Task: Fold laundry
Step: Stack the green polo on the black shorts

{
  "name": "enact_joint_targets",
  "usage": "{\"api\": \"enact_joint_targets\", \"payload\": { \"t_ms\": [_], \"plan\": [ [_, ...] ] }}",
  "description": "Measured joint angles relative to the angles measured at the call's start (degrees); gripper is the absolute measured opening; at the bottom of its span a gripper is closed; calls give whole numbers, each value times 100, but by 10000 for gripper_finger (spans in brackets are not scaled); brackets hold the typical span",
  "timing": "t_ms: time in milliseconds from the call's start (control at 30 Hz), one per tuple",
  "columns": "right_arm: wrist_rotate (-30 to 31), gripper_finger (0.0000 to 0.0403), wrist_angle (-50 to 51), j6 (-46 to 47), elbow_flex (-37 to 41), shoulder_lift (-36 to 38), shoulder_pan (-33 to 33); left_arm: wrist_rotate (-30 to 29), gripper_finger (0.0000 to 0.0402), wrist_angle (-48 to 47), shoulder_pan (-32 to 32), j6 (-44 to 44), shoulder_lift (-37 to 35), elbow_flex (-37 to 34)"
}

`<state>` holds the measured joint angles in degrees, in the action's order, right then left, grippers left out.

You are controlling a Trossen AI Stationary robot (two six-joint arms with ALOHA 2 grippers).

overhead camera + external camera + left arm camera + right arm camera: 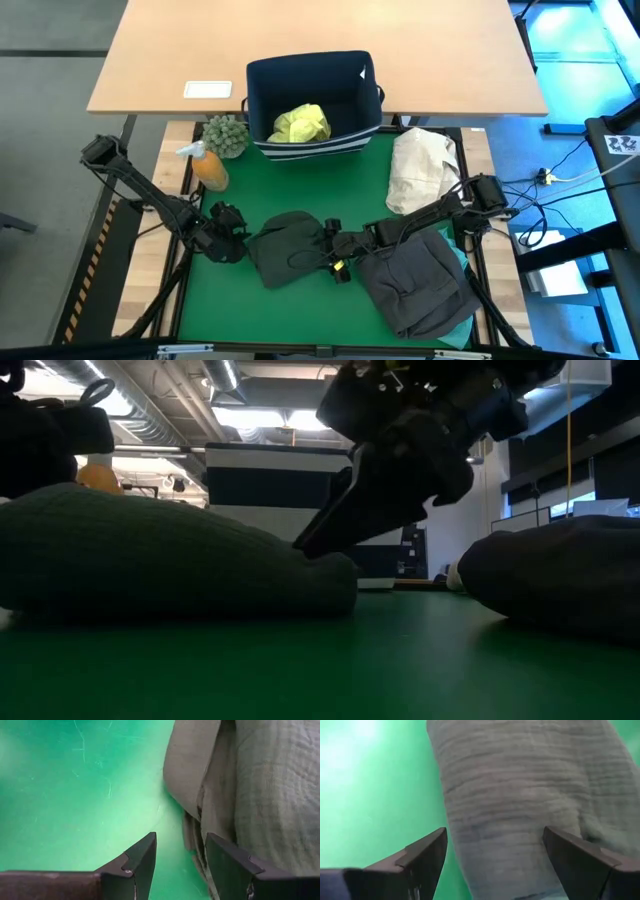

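The dark olive garment point(520, 810) in the middle of the green mat point(290, 310) is a soft, crinkled woven cloth with fine ribbed lines, while the mat itself looks smooth and matt with faint scratches. The charcoal garment point(415, 285) beside it is plain matt cloth, and the gripper fingers point(142, 862) look like hard matt black plastic. Beyond the mat, the navy bin point(315, 75) is fabric and sits against a smooth pale wooden tabletop point(320, 40).

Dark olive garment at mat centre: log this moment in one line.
dark olive garment: folded | left gripper: open, at its edge | right gripper: open, over it
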<state>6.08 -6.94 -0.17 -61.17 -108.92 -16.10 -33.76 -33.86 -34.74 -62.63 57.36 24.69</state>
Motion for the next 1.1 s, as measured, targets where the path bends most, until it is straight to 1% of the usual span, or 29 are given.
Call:
{"api": "enact_joint_targets", "payload": {
  "t_ms": [133,300,500,800,967,1100],
  "plan": [
    [312,330,81,-44,0,0,0,52,165,70,63,-27,0,0],
    [810,330,292,-161,0,0,25,119,165,449,65,18,0,0],
    [1478,330,710,-27,-1,0,127,535,165,843,65,20,0,0],
    [1765,330,891,100,-1,0,268,1157,165,1487,64,28,179,0],
    [1795,330,1048,77,0,134,267,1492,165,1418,61,94,234,0],
    [1797,330,1188,75,0,424,262,1438,165,952,59,319,206,181]
  ]
}}
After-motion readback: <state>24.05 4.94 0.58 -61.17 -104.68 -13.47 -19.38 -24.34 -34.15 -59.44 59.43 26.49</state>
